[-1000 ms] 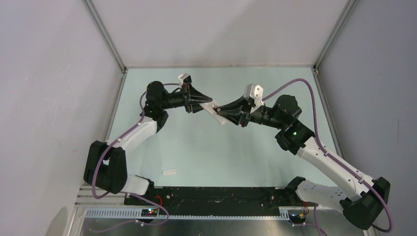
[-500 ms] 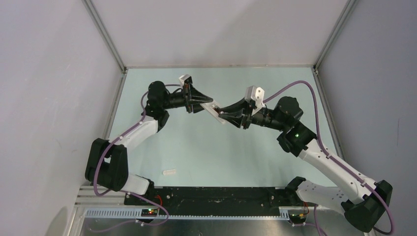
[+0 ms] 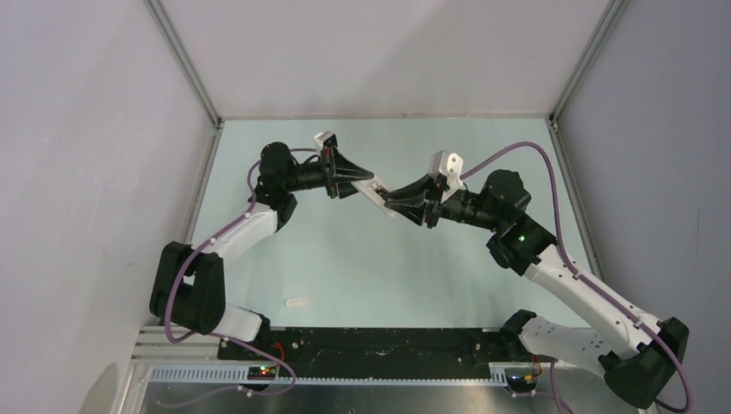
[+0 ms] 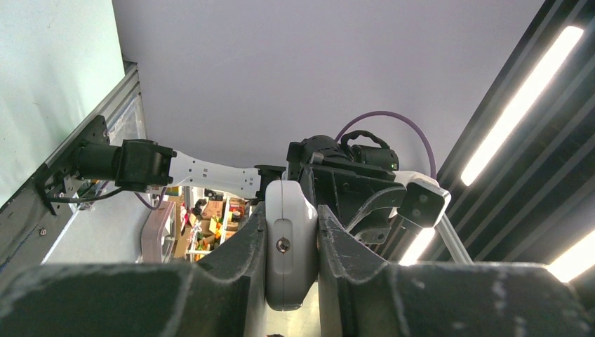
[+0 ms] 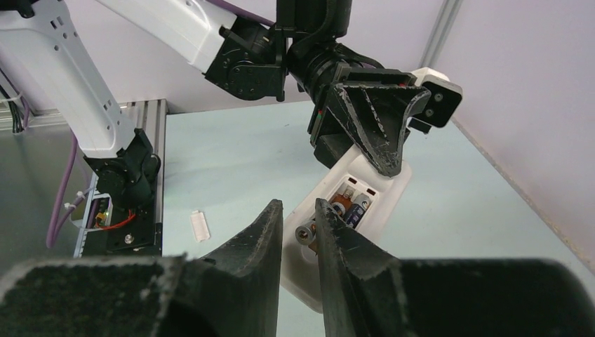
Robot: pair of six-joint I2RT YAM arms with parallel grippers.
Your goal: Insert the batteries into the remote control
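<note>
Batteries (image 5: 353, 206) partly behind right gripper (image 5: 300, 217)

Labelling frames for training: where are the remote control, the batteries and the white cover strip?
remote control (image 5: 389, 200): right wrist view, white casing edge.
batteries (image 5: 357, 206): right wrist view, cell in the recess.
cover strip (image 5: 200, 226): right wrist view, its middle.

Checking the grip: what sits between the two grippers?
The remote control, clamped in the left gripper, right gripper at its other end. Top view.
</note>
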